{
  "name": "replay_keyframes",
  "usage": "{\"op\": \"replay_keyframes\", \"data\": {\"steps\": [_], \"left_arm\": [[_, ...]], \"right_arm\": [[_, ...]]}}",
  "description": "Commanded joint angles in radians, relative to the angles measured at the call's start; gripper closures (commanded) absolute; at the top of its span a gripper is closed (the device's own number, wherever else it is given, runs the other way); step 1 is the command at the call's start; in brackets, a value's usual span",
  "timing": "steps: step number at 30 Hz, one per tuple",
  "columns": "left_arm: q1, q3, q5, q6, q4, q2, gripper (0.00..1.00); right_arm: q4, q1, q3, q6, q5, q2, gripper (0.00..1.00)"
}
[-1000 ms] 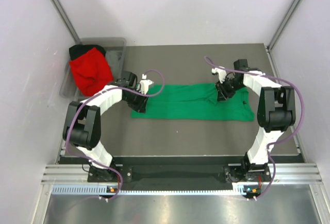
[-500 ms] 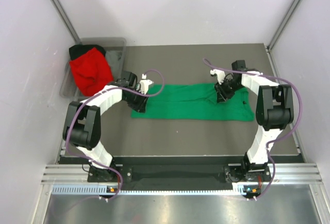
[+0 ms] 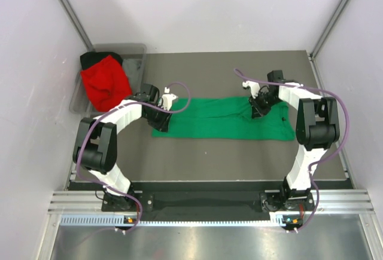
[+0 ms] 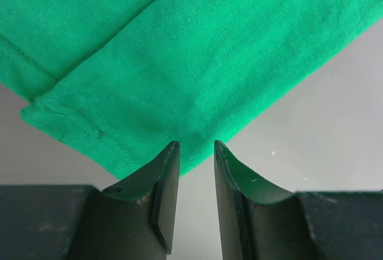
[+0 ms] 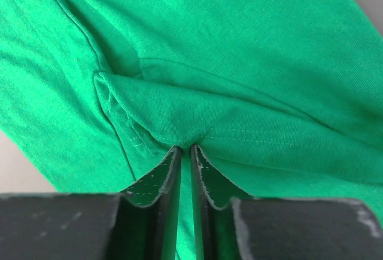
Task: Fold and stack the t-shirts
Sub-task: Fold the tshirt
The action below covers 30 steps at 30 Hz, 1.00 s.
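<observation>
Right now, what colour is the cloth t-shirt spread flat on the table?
The cloth t-shirt is bright green; the top external view shows it best.

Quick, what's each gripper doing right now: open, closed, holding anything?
Left gripper: jaws open at the edge of the green t-shirt, not gripping it.
Right gripper: jaws closed on a fold of the green t-shirt.

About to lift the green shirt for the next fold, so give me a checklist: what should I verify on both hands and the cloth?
1. Grip of right hand on green t-shirt: ok, cloth puckers in its pinch.
2. Grip of left hand: not ok, jaws apart, shirt edge only at the tips.
3. Shirt laid out as a strip between the hands: ok.
4. Position of red t-shirt, away at the grey bin: ok.
5. How many layers the right hand caught: cannot tell.
</observation>
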Motion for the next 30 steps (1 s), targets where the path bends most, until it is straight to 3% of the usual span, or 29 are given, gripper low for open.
{"op": "replay_keyframes", "data": {"steps": [1,9,14,18,19,24,26,30], "left_arm": [[0.002,-0.008,0.000,-0.006,0.037,-0.015,0.65],[0.000,-0.013,-0.004,-0.005,0.039,-0.023,0.66],[0.000,-0.013,-0.024,-0.013,0.037,-0.052,0.65],[-0.002,-0.005,-0.024,0.021,0.019,-0.113,0.58],[-0.003,0.003,-0.029,0.036,-0.002,-0.153,0.55],[-0.018,0.041,-0.061,0.213,-0.094,-0.277,0.43],[-0.028,0.052,-0.093,0.285,-0.140,-0.305,0.42],[-0.028,0.073,-0.081,0.274,-0.199,-0.296,0.44]], "right_arm": [[0.025,0.022,0.032,-0.003,-0.032,0.005,0.89],[0.039,0.032,0.090,0.005,0.002,-0.034,0.91],[0.054,0.040,0.257,0.063,-0.016,0.017,0.91],[0.031,0.054,0.356,0.107,-0.035,0.037,0.63],[0.030,0.055,0.350,0.110,-0.038,0.023,0.57],[0.036,0.055,0.183,0.095,-0.012,-0.194,0.55],[0.024,0.055,0.130,0.094,-0.006,-0.257,0.54],[-0.022,0.060,0.008,0.091,-0.012,-0.327,0.52]]}}
